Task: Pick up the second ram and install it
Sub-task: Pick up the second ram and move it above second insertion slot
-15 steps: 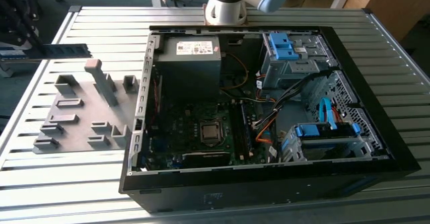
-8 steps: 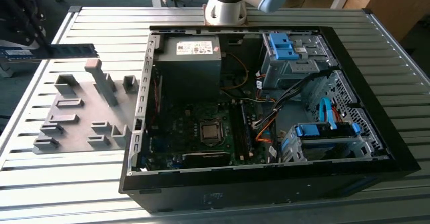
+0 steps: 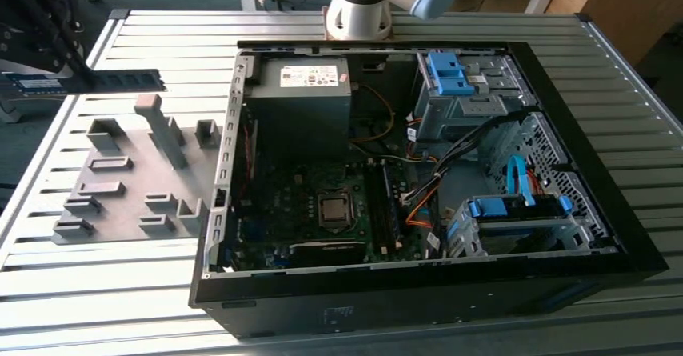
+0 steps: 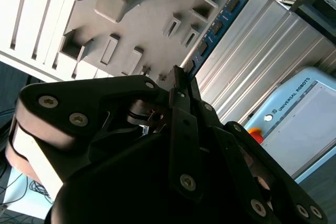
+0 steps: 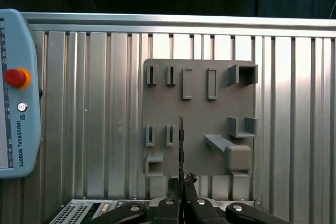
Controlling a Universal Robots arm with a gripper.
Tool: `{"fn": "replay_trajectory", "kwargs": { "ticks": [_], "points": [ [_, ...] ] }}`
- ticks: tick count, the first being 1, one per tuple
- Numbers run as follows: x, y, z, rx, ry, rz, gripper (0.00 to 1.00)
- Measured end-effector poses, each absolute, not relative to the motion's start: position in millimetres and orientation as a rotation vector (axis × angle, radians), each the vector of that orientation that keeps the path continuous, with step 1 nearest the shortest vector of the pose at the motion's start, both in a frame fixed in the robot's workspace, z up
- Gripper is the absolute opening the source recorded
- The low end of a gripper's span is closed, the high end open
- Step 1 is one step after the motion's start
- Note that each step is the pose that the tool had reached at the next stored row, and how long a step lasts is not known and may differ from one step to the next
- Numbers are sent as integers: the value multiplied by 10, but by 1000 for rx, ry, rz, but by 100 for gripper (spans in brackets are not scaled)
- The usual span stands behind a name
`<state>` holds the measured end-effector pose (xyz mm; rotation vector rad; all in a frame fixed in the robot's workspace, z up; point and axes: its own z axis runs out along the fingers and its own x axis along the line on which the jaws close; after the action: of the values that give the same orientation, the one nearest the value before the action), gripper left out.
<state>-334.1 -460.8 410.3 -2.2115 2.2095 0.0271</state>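
The slatted metal desk (image 3: 160,292) carried an open computer case (image 3: 427,296) across its middle and toward the exterior view's right. A grey fixture plate (image 5: 197,119) with raised blocks lay flat beside the case, near the desk's edge at the exterior view's left. A pale blue teach pendant (image 5: 18,77) sat off the plate's side. The claw (image 4: 177,83) was clamped on the middle of the second ram (image 4: 220,22), holding it over the plate's edge, with the blocks just beneath.

Fixture plate (image 3: 139,188) on table (image 3: 107,292) beside computer case (image 3: 373,312)
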Motion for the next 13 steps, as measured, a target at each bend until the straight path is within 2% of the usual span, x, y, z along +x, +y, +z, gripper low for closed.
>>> {"fn": "replay_trajectory", "kwargs": {
  "ticks": [13],
  "points": [
    [-3087, -4608, 4102, -2211, 2209, 27, 14]
  ]
}}
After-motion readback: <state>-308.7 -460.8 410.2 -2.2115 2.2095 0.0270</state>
